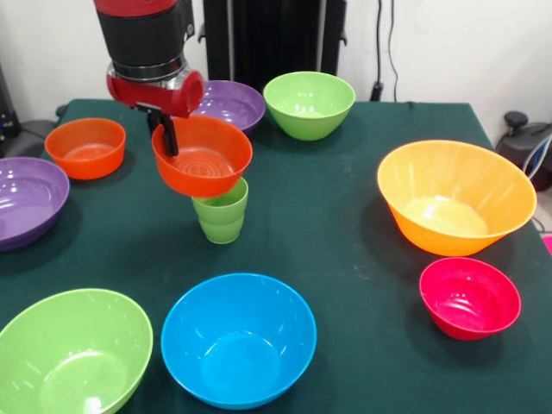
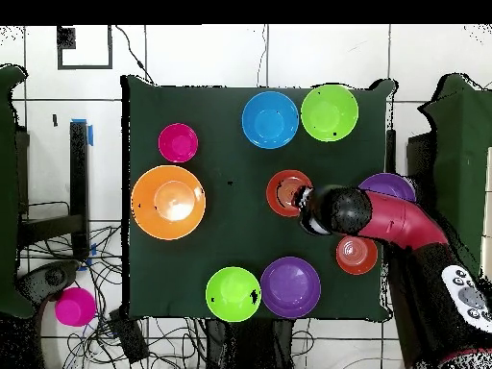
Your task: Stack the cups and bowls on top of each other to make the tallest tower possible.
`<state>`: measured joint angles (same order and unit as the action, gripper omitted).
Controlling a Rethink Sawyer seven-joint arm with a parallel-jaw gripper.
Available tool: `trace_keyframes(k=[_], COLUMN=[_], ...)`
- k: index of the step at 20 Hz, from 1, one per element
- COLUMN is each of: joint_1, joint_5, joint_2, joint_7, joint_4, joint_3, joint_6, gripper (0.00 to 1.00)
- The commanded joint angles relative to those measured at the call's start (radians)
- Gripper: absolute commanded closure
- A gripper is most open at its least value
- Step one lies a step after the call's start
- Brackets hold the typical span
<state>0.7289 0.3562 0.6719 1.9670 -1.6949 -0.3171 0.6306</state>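
My gripper (image 1: 168,142) is shut on the far-left rim of a small orange-red bowl (image 1: 205,159); one black finger (image 1: 171,136) shows inside the rim. The bowl sits slightly tilted right over the light-green cup (image 1: 222,211), which stands upright on the green cloth; whether the bowl's base rests on the cup's rim or hovers just above it I cannot tell. In the overhead view the gripper (image 2: 306,200) is at the bowl's (image 2: 286,192) right edge and the cup is hidden under the bowl.
Bowls ring the cup: second orange-red (image 1: 85,148), purple at left (image 1: 26,200), purple at back (image 1: 228,103), lime-green at back (image 1: 309,103), large orange (image 1: 455,197), pink-red (image 1: 470,297), blue (image 1: 238,339), lime-green at front left (image 1: 73,354).
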Motion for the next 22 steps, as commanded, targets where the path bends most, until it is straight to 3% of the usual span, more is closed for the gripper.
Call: trace_keyframes(k=[1, 22], joint_1=[-0.049, -0.080], joint_5=[-0.029, -0.044], joint_2=[0.012, -0.003], joint_7=[-0.012, 0.021], joint_4=[-0.040, -0.049], joint_3=[-0.063, -0.037], joint_6=[0.059, 0.010], gripper=[1.00, 1.00])
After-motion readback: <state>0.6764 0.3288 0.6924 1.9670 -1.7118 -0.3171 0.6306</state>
